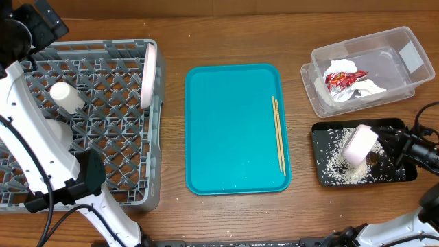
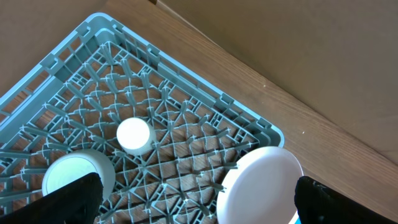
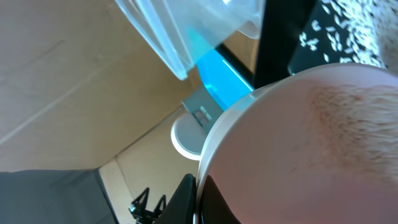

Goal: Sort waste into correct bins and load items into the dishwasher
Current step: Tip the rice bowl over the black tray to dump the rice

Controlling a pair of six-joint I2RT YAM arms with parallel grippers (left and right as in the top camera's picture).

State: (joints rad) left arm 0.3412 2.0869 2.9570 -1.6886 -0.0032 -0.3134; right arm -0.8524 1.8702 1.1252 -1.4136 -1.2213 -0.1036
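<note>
My right gripper (image 1: 385, 147) is shut on the rim of a small white bowl (image 1: 359, 145) and holds it tilted over the shallow black tray (image 1: 398, 173), which has loose rice (image 1: 339, 163) in it. In the right wrist view the bowl (image 3: 311, 143) fills the lower right of the frame, with my fingers (image 3: 199, 199) pinching its rim. The clear tub (image 1: 405, 41) holds the red wrapper (image 1: 337, 79) and white tissue (image 1: 367, 88). The grey dish rack (image 1: 116, 185) holds a plate on edge (image 1: 147, 72), a cup (image 1: 65, 96) and a bowl (image 2: 78, 177). The chopsticks (image 1: 278, 134) lie on the teal tray. My left gripper (image 2: 199, 205) is open above the rack.
The large teal serving tray (image 1: 233, 130) lies in the middle between the rack and the bins. My left arm (image 1: 34, 158) crosses over the rack's left side. Cables (image 1: 422, 120) lie by the black tray at the right edge.
</note>
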